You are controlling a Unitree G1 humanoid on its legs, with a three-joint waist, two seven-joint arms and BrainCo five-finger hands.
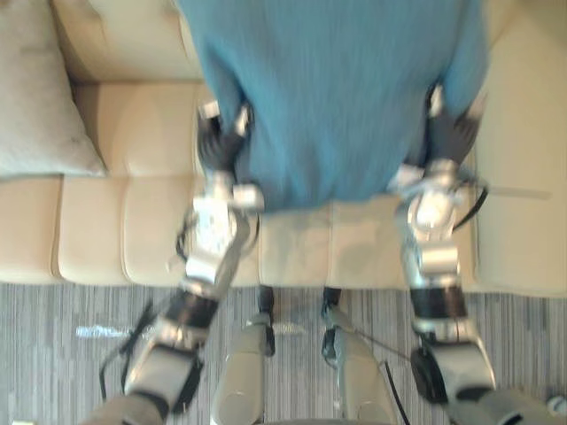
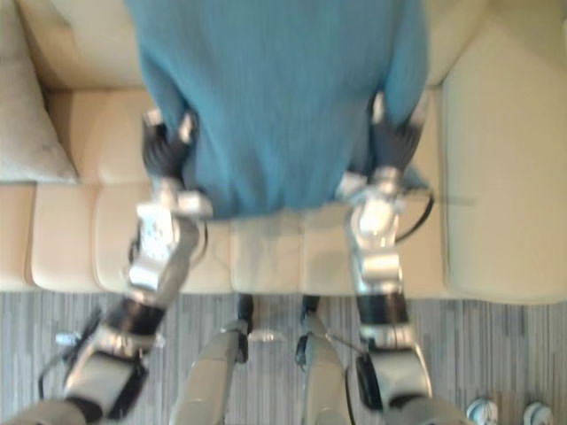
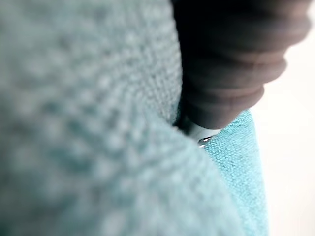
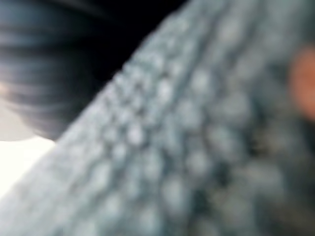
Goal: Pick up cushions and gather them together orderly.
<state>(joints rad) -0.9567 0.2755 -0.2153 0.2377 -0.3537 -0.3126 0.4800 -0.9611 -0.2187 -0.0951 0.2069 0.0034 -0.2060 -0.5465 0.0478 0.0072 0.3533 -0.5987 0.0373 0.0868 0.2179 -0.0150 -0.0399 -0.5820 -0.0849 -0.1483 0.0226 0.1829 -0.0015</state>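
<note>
Hanging in front of the cream cushioned sofa (image 1: 133,230), above its seat, a large teal knitted fabric cushion (image 1: 337,88) is held between the robot's two hands. The left hand (image 1: 219,146) lies against the cushion's left edge and the right hand (image 1: 454,137) against its right edge, both over the sofa's seat. The cushion's lower edge is over the front part of the seat. Both wrist views show the teal weave pressed close against each hand's dark ribbed cover. Whether the fingers of either hand are curled into the fabric or laid straight cannot be told. A pale grey fabric cushion (image 1: 35,97) leans at the sofa's left end, well apart from the teal one. A grey striped carpet (image 1: 53,354) lies before the sofa.
</note>
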